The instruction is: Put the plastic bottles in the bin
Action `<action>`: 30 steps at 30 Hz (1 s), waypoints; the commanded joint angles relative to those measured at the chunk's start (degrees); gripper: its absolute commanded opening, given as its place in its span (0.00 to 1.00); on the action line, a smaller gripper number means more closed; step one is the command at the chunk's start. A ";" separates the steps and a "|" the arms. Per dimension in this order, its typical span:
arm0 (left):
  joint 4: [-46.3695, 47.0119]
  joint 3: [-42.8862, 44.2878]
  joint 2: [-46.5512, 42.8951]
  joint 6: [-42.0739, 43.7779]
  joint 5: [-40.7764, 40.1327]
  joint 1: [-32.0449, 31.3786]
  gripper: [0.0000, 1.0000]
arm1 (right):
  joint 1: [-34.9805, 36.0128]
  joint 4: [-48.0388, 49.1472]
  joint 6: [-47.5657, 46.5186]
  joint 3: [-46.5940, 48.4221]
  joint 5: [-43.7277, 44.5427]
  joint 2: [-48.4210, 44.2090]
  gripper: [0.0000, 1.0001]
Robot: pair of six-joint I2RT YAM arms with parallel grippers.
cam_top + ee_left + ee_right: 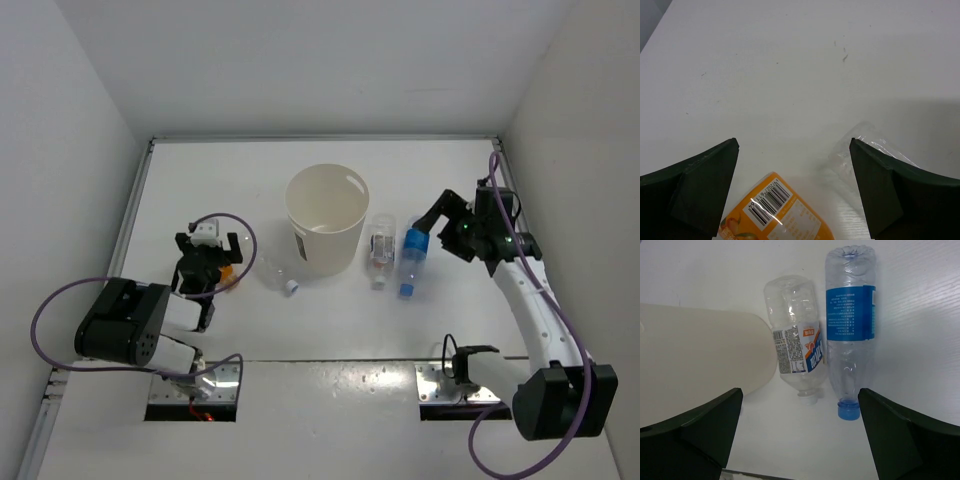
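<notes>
Bin (325, 218) stands upright at centre of the top view on the white surface (200, 180), open mouth up, small label on its near side. No bottle visible inside.

All four bottles lie on their sides on the surface:
- Bare bottle (277, 274), white cap, just lower left of the bin, close to its base.
- Labelled bottle (380, 250), white cap, just right of the bin; the right wrist view shows it against the bin wall or nearly so.
- Blue-cap bottle (410, 260), right of the labelled bottle and parallel to it; both caps point to the bottom of the frame.
- Orange bottle (229, 273), left of the bare bottle, mostly hidden under the left arm.

Left pincer (208, 250) is spread wide. The orange bottle (777, 212) sits low between its fingers in the wrist view with gaps on both sides, so it is not gripped. The bare bottle (860, 147) shows by the right finger.

Right pincer (440, 222) is also spread wide and holds nothing. It hangs over the labelled bottle (795, 340) and the blue-cap bottle (850, 325), with the bin (700, 360) at frame left.

Plain white walls (60, 150) enclose the surface on three sides. Purple cables (560, 310) loop along both arms.
</notes>
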 commanded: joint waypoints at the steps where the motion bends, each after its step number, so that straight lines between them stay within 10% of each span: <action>1: 2.71 0.45 -0.63 0.12 0.71 0.19 1.00 | -0.15 0.53 1.73 2.03 1.40 0.47 1.00; 5: 1.50 2.10 -1.59 -1.54 -2.25 0.19 1.00 | 0.10 -2.29 1.73 3.25 3.06 3.10 1.00; 11: -28.57 17.23 -2.57 -15.77 -26.25 1.24 1.00 | 0.10 2.54 1.21 2.56 -1.25 6.08 1.00; 30: -25.68 20.65 -5.29 -14.29 -27.24 2.29 1.00 | -0.51 6.34 1.30 2.46 -0.56 24.63 0.97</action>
